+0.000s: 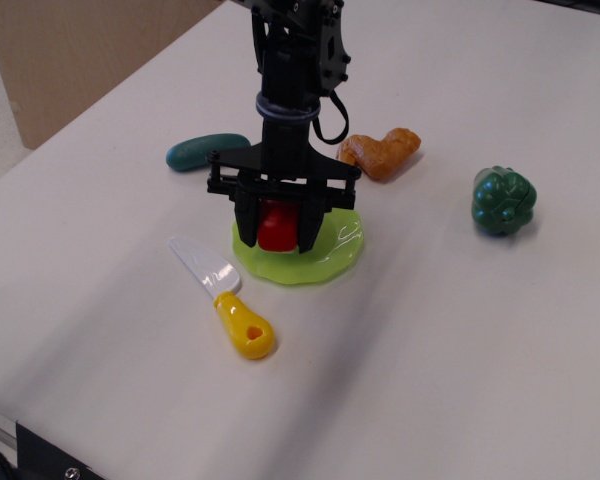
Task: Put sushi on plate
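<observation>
1. Arm comes in from the top of frame, wrist pointing straight down, black gripper [278, 226] over the left-centre part of the plate [332, 255].
2. Gripper is clamped on the sushi [275, 224]: two black fingers [246, 219] on either side, red top visible between them. White base not visible from this angle.
3. Sushi sits low over the plate; can't tell whether it touches the plate surface or hangs just above it.
4. Plate is lime green, scalloped rim, flat on the worktop [480, 340]. Its right half is uncovered; gripper blocks most of the left half.
5. Black cable loops off the wrist on the right side, above the plate.
6. Toy knife [226, 297] lies just left-front of the plate, white blade toward the back-left, yellow handle toward the front. Blade is near the plate rim, not touching.
7. Teal-green oblong toy [200, 151] lies behind-left of the plate, its right end partly hidden by the gripper crossbar.
8. Orange-brown chicken wing toy [382, 153] lies behind-right of the plate, near but apart from the rim.
9. Dark green knobbly toy vegetable [503, 201] sits well apart on the right.
10. Worktop is plain off-white, matte. Tan panel or wall [80, 50] shows at top left past the worktop edge; a black fixture is at the bottom-left corner.
</observation>
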Action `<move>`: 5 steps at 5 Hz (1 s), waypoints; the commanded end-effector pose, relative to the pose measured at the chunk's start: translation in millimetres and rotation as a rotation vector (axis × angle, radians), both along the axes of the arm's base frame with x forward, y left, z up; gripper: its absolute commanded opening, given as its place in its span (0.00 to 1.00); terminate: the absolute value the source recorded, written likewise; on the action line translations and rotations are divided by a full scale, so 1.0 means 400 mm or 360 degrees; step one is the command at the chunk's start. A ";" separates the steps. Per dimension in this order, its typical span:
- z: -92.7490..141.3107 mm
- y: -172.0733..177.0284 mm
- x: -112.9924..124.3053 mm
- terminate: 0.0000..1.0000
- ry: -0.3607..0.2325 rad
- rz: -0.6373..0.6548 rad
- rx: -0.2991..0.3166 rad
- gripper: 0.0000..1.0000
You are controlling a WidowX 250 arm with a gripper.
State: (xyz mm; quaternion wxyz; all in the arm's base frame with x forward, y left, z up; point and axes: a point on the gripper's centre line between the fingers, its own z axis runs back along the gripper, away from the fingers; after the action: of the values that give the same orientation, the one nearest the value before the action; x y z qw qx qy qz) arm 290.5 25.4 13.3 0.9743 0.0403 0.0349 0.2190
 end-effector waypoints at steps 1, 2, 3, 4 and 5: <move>0.027 -0.020 0.013 0.00 -0.0096 -0.0015 -0.0035 1.00; 0.069 -0.018 0.002 0.00 -0.0141 0.0021 0.0019 1.00; 0.129 -0.026 -0.006 0.00 -0.0213 0.0017 0.0059 1.00; 0.200 -0.040 -0.014 0.00 -0.0271 -0.0016 0.0090 1.00; 0.200 -0.040 -0.014 0.00 -0.0271 -0.0016 0.0090 1.00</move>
State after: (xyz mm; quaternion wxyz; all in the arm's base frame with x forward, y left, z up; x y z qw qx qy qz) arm 285.1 12.7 76.4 0.9740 0.0549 -0.0251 0.2185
